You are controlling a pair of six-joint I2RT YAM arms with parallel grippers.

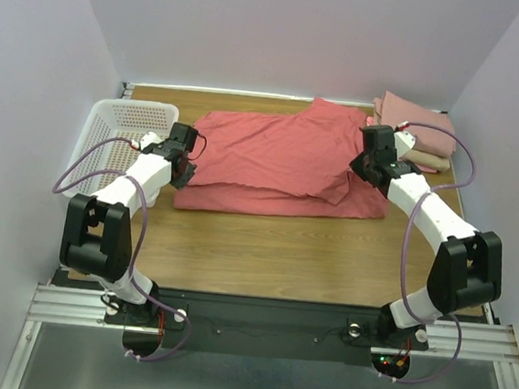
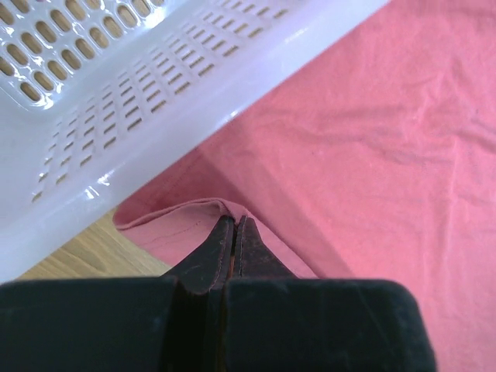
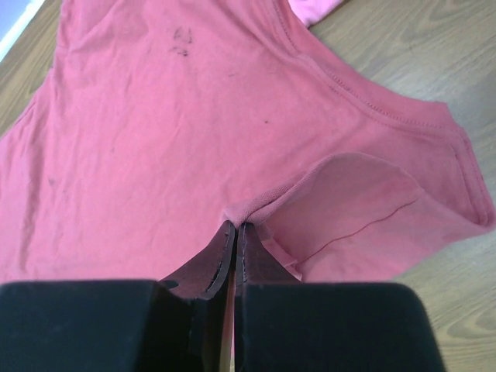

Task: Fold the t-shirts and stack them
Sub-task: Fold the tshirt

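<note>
A large coral-red t-shirt lies spread across the middle of the table, partly folded over itself. My left gripper is shut on the shirt's left edge, next to the basket; the left wrist view shows the pinched cloth fold at its fingertips. My right gripper is shut on the shirt's right side; the right wrist view shows a sleeve fold pinched, near the collar. A stack of folded shirts, dusty-pink on top and tan below, sits at the far right corner.
A white plastic mesh basket stands at the left edge, close against my left gripper, and fills the upper left of the left wrist view. Grey walls close in the table on three sides. Bare wood lies in front of the shirt.
</note>
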